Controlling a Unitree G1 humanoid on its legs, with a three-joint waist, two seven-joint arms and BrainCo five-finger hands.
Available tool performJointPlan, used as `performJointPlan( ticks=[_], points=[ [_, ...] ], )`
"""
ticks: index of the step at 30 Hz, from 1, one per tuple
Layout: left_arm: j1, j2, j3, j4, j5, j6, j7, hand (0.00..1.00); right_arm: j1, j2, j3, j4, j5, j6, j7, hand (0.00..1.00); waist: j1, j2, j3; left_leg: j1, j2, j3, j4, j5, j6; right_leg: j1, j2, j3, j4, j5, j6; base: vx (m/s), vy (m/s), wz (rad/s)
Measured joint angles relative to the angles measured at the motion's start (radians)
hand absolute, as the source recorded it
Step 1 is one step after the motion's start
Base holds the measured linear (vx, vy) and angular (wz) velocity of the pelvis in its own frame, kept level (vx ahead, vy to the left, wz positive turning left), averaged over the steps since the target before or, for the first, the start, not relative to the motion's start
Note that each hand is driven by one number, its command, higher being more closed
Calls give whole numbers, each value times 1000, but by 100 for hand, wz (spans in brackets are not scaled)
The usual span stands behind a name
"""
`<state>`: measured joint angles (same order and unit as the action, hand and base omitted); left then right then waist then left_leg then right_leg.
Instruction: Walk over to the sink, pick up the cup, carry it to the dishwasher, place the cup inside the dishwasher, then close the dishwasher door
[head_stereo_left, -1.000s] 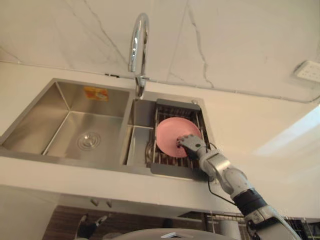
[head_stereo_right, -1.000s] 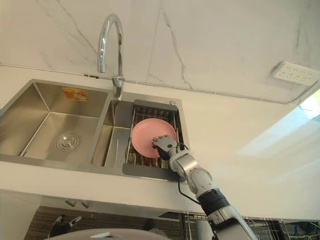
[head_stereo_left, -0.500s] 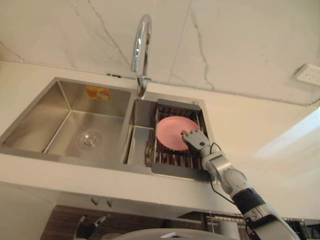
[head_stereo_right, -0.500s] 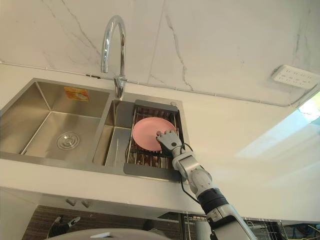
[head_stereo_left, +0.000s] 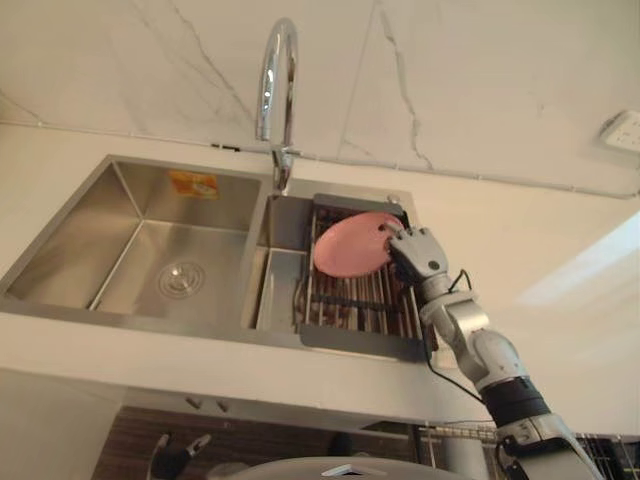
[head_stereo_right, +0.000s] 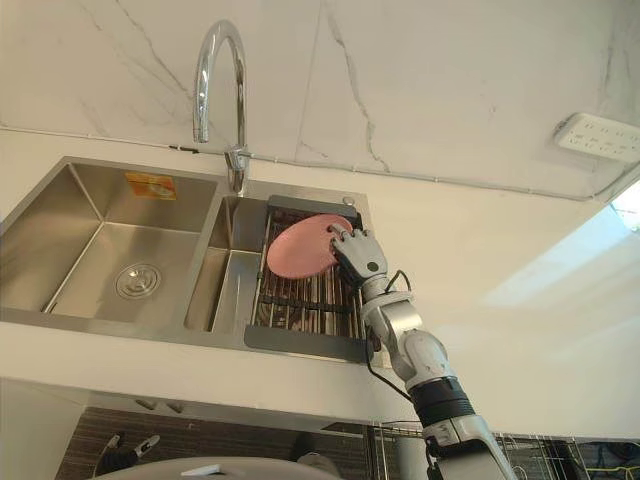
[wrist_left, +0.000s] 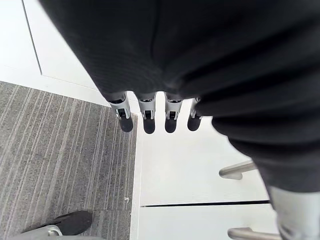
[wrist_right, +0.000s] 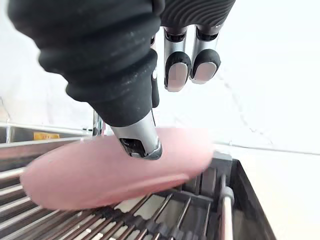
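I am watching the right hand (head_stereo_left: 415, 250) reaching over the counter (head_stereo_left: 530, 240) into the sink (head_stereo_left: 150, 190), at the right-hand basin. It is gripping a pink plate (head_stereo_left: 348, 245) by the plate's right rim. In the right wrist view the thumb (wrist_right: 141, 141) is pressing against the plate's underside, and two fingers (wrist_right: 176, 70) are showing curled above it, clear of the plate. From the head camera other fingertips are lying on the plate's face at the rim, so I am reading this as a pinch on the plate and not a loose touch.

The plate is sitting tilted over the far part of the metal rack (head_stereo_left: 355, 300), which is spanning that basin. I cannot tell whether its lower edge is touching the bars. The faucet (head_stereo_left: 275, 80) is standing just left of the rack, at the far edge between the two basins.

The left hand (wrist_left: 170, 112) is hanging low below the counter, its fingers straight and relaxed and holding nothing. Past it I am seeing white cabinet fronts (wrist_left: 190, 170) with bar handles (wrist_left: 237, 170) and grey striped floor (wrist_left: 60, 160).
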<state>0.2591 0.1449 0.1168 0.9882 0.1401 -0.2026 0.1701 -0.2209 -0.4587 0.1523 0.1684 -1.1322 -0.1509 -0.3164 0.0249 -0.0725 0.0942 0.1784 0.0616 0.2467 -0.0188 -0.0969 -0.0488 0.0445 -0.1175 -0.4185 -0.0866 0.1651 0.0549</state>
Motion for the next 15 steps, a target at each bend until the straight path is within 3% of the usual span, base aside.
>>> performJointPlan(
  ticks=[9, 11, 12, 15],
  points=[
    [6, -7, -1, 0, 0, -6, 1, 0, 2, -3, -20, -4, 77, -4, -29, 100, -2, -1, -1, 0, 1, 0, 2, 0, 0, 1, 0, 0, -2, 0, 0, 0, 0, 0],
    [7, -7, -1, 0, 0, -5, 1, 0, 3, -3, -20, -4, 86, -6, 26, 100, -3, -1, -1, 0, 1, 0, 2, 0, 0, 1, 0, 0, -2, 0, 0, 0, 0, 0],
    [7, -7, -1, 0, -1, -5, 1, 0, 7, -3, -20, -4, 96, -7, 59, 0, -2, -1, -1, 0, 1, 0, 1, 0, 0, 1, 0, 0, -1, 0, 0, 0, 0, 0],
    [8, -7, -1, 0, -4, -5, 1, 0, 12, -4, -20, -6, 196, 0, 192, 0, -3, -1, -1, 2, 1, 1, 2, 0, 0, 2, 0, 1, 3, 0, 0, 0, 0, 0]
  ],
)
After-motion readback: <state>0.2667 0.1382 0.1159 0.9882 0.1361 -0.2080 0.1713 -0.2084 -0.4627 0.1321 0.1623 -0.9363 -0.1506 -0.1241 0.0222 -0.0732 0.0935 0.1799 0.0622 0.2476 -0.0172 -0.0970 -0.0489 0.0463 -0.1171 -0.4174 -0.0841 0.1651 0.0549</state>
